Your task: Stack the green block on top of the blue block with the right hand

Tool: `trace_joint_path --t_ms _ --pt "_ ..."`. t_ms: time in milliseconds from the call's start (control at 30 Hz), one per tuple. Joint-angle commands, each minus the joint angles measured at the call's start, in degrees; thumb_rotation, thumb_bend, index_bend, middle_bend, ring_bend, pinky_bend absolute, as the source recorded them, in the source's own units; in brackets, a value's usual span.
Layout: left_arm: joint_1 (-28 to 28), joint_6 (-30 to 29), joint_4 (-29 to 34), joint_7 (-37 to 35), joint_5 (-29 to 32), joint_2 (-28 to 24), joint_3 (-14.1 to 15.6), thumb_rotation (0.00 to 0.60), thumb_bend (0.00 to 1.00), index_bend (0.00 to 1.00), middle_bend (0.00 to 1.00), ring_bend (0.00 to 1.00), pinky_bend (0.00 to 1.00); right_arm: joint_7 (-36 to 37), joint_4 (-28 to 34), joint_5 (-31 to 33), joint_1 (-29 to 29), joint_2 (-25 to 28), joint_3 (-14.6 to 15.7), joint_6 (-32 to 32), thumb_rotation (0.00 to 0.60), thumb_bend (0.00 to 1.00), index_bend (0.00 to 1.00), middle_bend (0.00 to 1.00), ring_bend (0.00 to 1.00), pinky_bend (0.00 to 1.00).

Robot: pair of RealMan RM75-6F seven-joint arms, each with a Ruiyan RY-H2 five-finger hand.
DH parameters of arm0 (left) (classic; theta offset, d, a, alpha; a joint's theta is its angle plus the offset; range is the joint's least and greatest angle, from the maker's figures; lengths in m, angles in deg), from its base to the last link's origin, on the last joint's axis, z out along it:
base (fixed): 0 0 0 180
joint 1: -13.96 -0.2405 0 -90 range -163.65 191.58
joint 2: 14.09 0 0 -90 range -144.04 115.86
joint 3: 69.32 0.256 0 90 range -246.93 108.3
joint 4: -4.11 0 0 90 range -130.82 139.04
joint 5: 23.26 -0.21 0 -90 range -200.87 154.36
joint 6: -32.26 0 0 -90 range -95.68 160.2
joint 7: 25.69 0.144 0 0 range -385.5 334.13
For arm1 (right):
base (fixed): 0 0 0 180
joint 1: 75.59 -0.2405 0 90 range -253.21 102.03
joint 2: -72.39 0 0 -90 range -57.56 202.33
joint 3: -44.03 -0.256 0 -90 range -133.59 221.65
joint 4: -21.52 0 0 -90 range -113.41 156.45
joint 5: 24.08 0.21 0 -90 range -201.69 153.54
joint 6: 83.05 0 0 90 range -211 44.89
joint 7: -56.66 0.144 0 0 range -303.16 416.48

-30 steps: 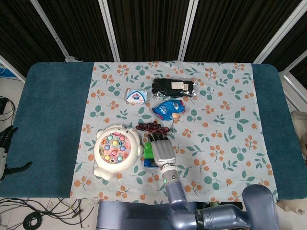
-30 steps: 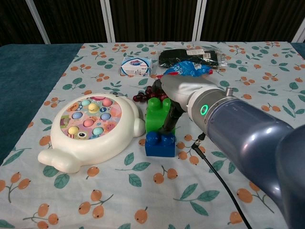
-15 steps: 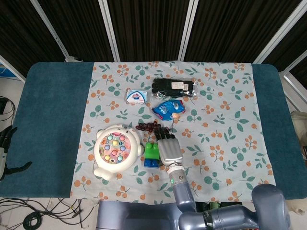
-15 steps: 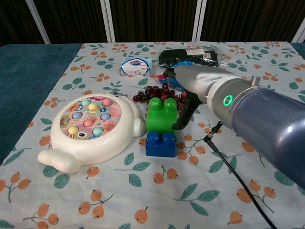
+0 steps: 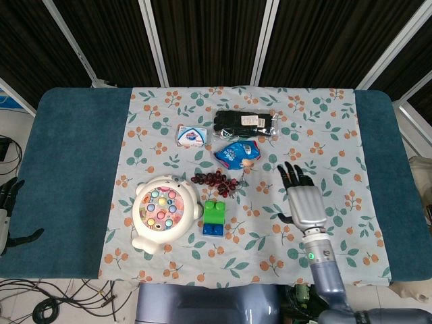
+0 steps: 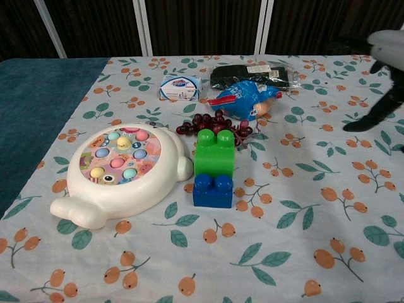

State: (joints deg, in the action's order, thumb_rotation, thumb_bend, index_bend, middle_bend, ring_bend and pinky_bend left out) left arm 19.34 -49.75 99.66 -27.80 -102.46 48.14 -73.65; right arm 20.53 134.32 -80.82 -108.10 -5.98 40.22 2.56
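The green block (image 5: 216,210) stands against the far side of the blue block (image 5: 213,229) near the table's front, the two touching. In the chest view the green block (image 6: 214,154) rises behind and above the blue block (image 6: 213,190), whose two front studs are bare. I cannot tell whether the green one rests on the blue one or on the cloth behind it. My right hand (image 5: 303,200) hovers well to the right of both blocks, fingers spread and empty; the chest view catches it (image 6: 379,110) only at the right edge. My left hand (image 5: 8,202) hangs off the table's left side.
A white fishing-game toy (image 5: 163,213) lies just left of the blocks. Dark grapes (image 5: 214,179) sit right behind them, with a blue snack bag (image 5: 237,154), a black package (image 5: 244,123) and a small white packet (image 5: 192,135) farther back. The floral cloth (image 5: 337,148) covers the table's middle.
My right hand has let go of the green block and swung away to the right. The green block stays put against the blue one.
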Motion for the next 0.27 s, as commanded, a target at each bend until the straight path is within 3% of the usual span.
trace_joint_path --t_ms 33,267 --pt "-0.1 -0.4 -0.4 1.2 -0.2 0.4 0.1 0.600 0.00 0.00 0.00 0.00 0.00 6.6 -2.7 -6.9 6.1 5.9 5.4 1.7 0.600 0.08 0.00 0.00 0.00 0.20" --pt "-0.3 -2.0 -1.8 5.5 -0.8 1.5 0.1 0.600 0.00 0.00 0.00 0.00 0.00 13.2 -9.5 -13.2 13.1 9.8 9.6 4.6 0.600 0.06 0.00 0.00 0.00 0.19"
